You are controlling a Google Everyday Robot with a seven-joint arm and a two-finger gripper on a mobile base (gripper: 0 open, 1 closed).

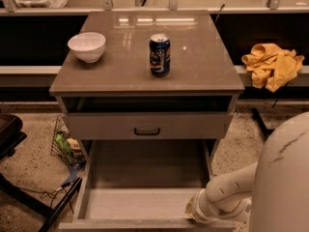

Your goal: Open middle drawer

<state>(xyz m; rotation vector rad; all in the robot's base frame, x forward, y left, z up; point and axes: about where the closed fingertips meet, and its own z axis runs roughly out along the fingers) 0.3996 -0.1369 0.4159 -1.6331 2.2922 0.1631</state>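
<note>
Robot arm (231, 185): smooth cream-white tubular segments joined by rounded, ring-edged collars. A broad domed shell (285, 187) of the same colour fills the near right and bears a few faint dark scuff lines. The gripper (192, 211), pale and ringed at its wrist, sits at the near edge, left of the shell.

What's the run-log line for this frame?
middle drawer: pulled far out | gripper: at its front right corner | cabinet top: bowl, can | task: looks done
</note>
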